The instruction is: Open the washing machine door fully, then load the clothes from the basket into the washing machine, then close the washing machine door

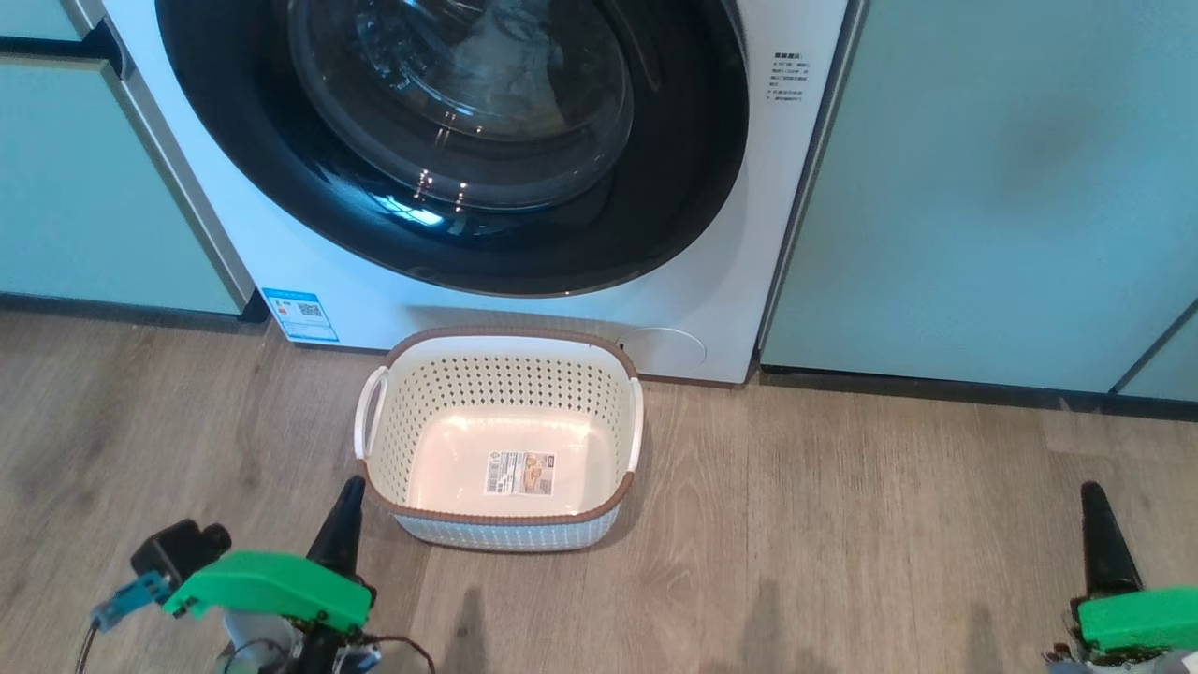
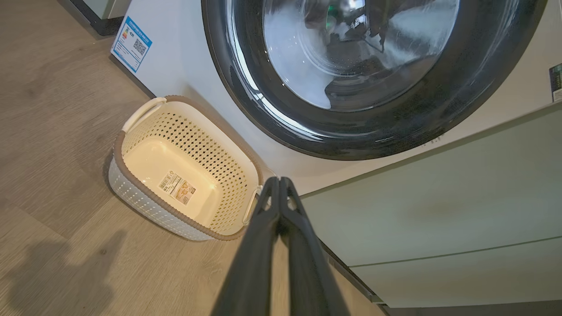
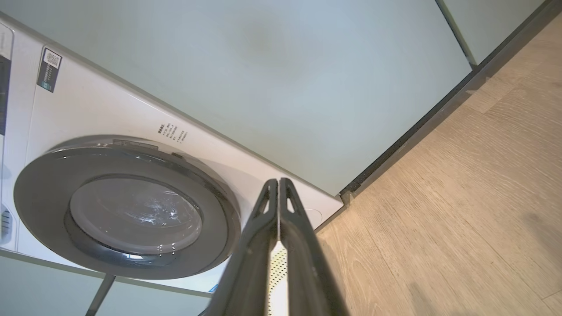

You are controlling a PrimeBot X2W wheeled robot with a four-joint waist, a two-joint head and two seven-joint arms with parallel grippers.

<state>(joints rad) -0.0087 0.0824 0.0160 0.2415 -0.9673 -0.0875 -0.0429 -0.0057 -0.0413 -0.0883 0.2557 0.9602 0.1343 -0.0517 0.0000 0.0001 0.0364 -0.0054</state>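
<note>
Head view: one washing machine [image 1: 524, 314], white, with one washing machine door [image 1: 655, 225] lying shut against its front, a glossy black rim around a bulging clear glass bowl. One basket [image 1: 496, 384] stands on the wood floor [image 1: 842, 524] just in front of the washing machine, below the door: cream, perforated, brown-rimmed, with two white handles and one label [image 1: 519, 473] on its bare bottom. Two grippers sit on the near side of the basket. The left gripper [image 1: 348, 496] is just beside its near corner; the right gripper [image 1: 1093, 501] is well apart. Both are clenched on nothing.

Left wrist view: the left gripper [image 2: 279, 182] has its two fingers pressed together, tips over the basket [image 2: 131, 158] rim. One blue sticker [image 2: 131, 44] marks the washing machine's lower corner.

Right wrist view: the right gripper [image 3: 279, 184] is likewise pinched closed, in front of the washing machine [image 3: 109, 114]. One pale green cabinet [image 3: 307, 87] adjoins it.
</note>
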